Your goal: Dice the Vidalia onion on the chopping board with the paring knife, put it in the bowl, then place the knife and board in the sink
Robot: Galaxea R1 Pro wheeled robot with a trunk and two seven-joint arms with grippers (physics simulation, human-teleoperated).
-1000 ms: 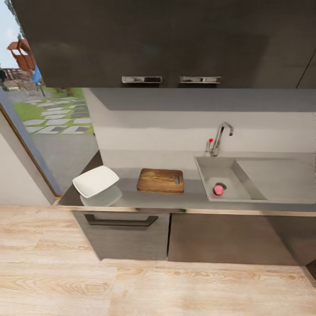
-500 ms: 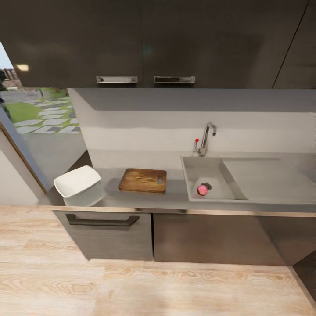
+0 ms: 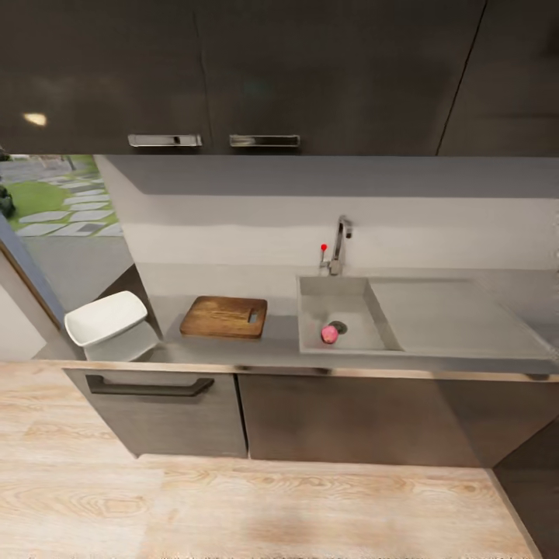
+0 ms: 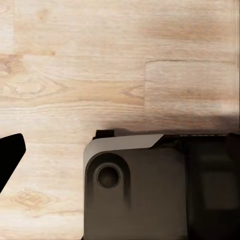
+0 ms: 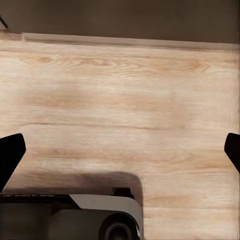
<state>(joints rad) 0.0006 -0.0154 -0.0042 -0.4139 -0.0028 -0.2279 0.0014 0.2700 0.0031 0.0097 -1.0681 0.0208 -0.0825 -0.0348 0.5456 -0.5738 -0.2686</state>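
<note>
The Vidalia onion (image 3: 330, 334), a small pink bulb, lies in the sink (image 3: 353, 291) beside the round drain. Left of the basin, the chopping board (image 3: 225, 317) lies flat on the grey countertop (image 3: 272, 347). The white bowl (image 3: 105, 318) stands at the counter's far left end and looks empty. The paring knife is out of view. My left gripper (image 4: 120, 150) hangs over the wooden floor above the robot's base, one black fingertip (image 4: 10, 155) at the picture's edge. My right gripper (image 5: 120, 150) is open over the floor, nothing between its fingertips (image 5: 10, 155).
A chrome tap (image 3: 339, 244) stands behind the basin, and a flat drainboard (image 3: 446, 314) lies to its right. Dark wall cabinets (image 3: 272, 70) hang above the counter. A black drawer handle (image 3: 147, 386) sits below the bowl. A window (image 3: 46, 210) is at left, wooden floor (image 3: 272, 505) in front.
The whole picture has shifted: bowl, board and sink now sit further left in it, so the camera has moved right along the counter. Nothing on the counter itself has moved.
</note>
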